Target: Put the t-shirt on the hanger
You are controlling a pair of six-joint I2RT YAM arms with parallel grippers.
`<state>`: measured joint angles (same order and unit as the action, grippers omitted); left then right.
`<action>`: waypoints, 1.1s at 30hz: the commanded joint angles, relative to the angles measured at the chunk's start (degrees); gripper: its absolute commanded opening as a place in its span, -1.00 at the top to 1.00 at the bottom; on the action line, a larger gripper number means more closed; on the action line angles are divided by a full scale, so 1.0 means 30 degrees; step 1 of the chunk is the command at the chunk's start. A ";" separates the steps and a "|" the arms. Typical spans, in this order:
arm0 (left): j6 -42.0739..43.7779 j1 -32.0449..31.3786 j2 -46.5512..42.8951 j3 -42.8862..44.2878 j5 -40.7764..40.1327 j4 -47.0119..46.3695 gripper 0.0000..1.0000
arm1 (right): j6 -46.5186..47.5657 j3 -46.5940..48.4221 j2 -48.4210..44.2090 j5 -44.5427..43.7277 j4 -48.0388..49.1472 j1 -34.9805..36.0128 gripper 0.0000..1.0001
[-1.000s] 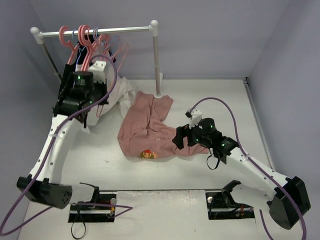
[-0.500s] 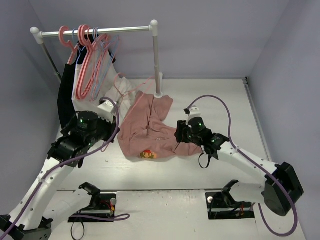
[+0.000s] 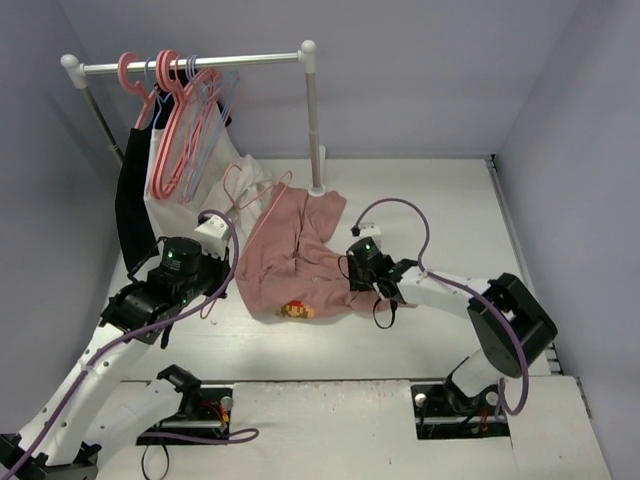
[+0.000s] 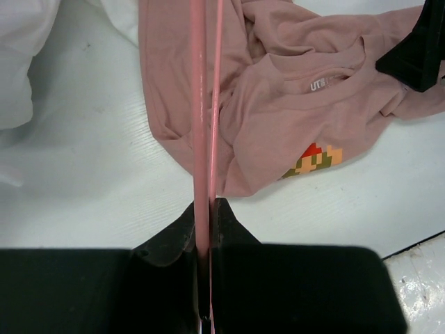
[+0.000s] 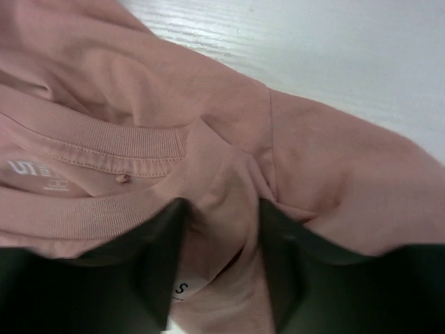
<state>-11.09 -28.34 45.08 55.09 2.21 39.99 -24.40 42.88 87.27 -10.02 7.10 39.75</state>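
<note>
The salmon-pink t-shirt [image 3: 290,250] lies crumpled on the table, its cartoon print [image 4: 311,158] near the front edge. My left gripper [image 3: 212,285] is shut on the thin pale-pink hanger [image 3: 262,205], which slants up and right over the shirt's left side. In the left wrist view the hanger [image 4: 200,104] runs straight up from my closed left gripper [image 4: 206,209] across the t-shirt [image 4: 292,104]. My right gripper [image 3: 352,262] is down at the neck opening. In the right wrist view a fold of the t-shirt [image 5: 139,90] beside the ribbed collar [image 5: 97,139] lies between the closing fingers of my right gripper [image 5: 222,216].
A clothes rack [image 3: 200,63] stands at the back left, with coral and pale blue hangers [image 3: 180,120], a black garment [image 3: 130,210] and a white garment [image 3: 250,175] spilling onto the table. Its right post [image 3: 315,120] rises just behind the shirt. Grey walls close in both sides.
My left arm has come down from the rack, bringing the pale-pink hanger over the shirt. My right gripper has moved down onto the collar and is closing on the fabric.
</note>
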 commanded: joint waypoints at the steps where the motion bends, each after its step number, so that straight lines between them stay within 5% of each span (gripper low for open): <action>1: -0.0447 0.0114 -0.0285 -0.0081 -0.0560 -0.1097 1.00 | 0.2412 0.2054 0.0941 -0.0071 0.1410 -0.0124 0.71; 3: -0.0463 0.0165 -0.0565 -0.0165 -0.1050 -0.1071 1.00 | 0.3711 0.2830 0.1575 -0.0146 0.1733 -0.0159 1.00; 11: -0.0497 0.0305 -0.1481 -0.0283 -0.2011 -0.1020 1.00 | 0.9937 0.6924 0.2044 0.3012 0.4468 -0.1337 1.00; 18: -0.0209 0.0305 -0.2709 -0.0655 0.0380 -0.1496 1.00 | 0.9493 0.2899 -0.1117 0.3054 0.4533 -0.1530 0.93; 24: 0.0105 0.0276 -0.2249 -0.0628 0.1662 -0.1874 1.00 | 0.6299 -0.1492 -0.5237 0.2094 0.4423 -0.1501 0.66; 26: 0.0128 0.0276 -0.2132 -0.0615 0.2123 -0.1850 1.00 | 0.4717 -0.2532 -0.6726 0.2219 0.4258 -0.1414 0.43; 30: 0.0182 0.0247 -0.2232 -0.0668 0.2359 -0.1914 1.00 | 0.2850 -0.1681 -0.6490 0.0490 0.1934 -0.1327 0.04; 33: 0.0138 0.0247 -0.2458 -0.0698 0.1625 -0.1874 1.00 | 0.1853 -0.0746 -0.6079 -0.0642 0.1237 -0.0566 0.02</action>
<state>-11.13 -27.68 38.20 52.34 7.64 38.66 -12.02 36.06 68.37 -5.81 12.64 35.75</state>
